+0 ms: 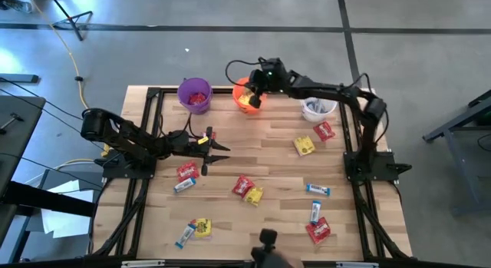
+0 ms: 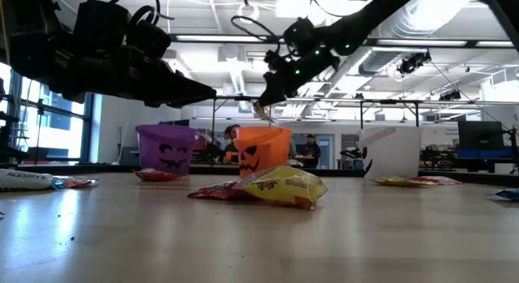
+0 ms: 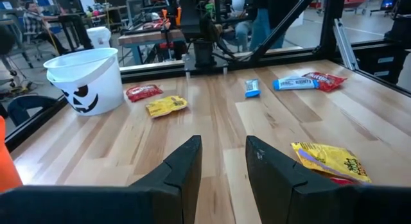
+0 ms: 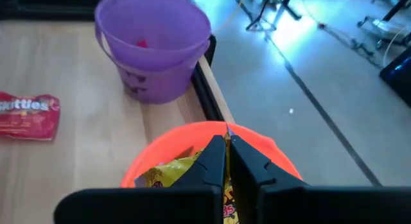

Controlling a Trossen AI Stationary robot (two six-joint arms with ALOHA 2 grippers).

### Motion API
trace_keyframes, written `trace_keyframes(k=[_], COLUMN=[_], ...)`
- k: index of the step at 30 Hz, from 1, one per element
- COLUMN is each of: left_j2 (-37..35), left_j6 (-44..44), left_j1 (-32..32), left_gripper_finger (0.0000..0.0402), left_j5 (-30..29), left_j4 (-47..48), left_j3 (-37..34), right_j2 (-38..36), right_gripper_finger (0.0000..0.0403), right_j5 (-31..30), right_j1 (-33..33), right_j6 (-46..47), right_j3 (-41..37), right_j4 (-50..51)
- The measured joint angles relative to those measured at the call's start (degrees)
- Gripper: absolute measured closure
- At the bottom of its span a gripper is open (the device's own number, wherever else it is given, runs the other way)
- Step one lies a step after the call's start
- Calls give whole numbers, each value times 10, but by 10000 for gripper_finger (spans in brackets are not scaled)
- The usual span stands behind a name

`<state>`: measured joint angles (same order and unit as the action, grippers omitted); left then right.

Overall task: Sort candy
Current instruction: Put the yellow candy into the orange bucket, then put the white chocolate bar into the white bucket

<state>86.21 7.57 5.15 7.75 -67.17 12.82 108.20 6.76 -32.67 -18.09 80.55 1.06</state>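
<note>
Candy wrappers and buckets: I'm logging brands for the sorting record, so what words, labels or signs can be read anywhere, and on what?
"skittles": on the red packet lying on the table beside the purple bucket, seen in the right wrist view.
Carved-pumpkin face, a sign with no words: on the white bucket, the orange bucket and the purple one.
Yellow packets and blue-and-white bars: print too blurred to read.

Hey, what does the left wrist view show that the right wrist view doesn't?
Only the left wrist view: the white bucket, blue-and-white bars, and the left end effector, fingers apart and empty, over the wooden table.
Only the right wrist view: the purple bucket and the right end effector, shut above the orange bucket, which has yellow packets inside.
Both: red packets and yellow packets.
</note>
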Motion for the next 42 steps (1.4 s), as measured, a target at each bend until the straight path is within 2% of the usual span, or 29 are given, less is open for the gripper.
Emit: trace_keyframes(k=[8,15,18,20,23,25,26,34,38,42], left_j2=[0,0,0,0,0,0,0,0,0,0], left_j6=[0,1,1,1,1,1,1,-3,1,18], left_j1=[0,0,0,0,0,0,0,-9,-34,-60], left_gripper_finger=[296,296,296,296,296,296,296,298,311,328], left_j5=[1,3,3,3,3,3,3,4,4,-4], left_j4=[1,3,3,4,9,10,10,39,148,288], left_j3=[0,0,0,0,0,0,0,5,55,123], right_j2=[68,67,46,21,-29,-68,-90,-295,-389,-449], right_gripper_finger=[385,302,275,280,329,378,390,399,401,402], right_j5=[-8,-9,-12,-16,-39,-41,-40,-108,-143,-184], right_j1=[-16,-18,-17,-12,9,27,36,129,202,283], right_j6=[27,38,36,28,12,9,9,110,192,279], right_j3=[79,84,84,84,64,34,12,-263,-382,-452], right_j4=[65,94,138,183,232,250,248,152,106,106])
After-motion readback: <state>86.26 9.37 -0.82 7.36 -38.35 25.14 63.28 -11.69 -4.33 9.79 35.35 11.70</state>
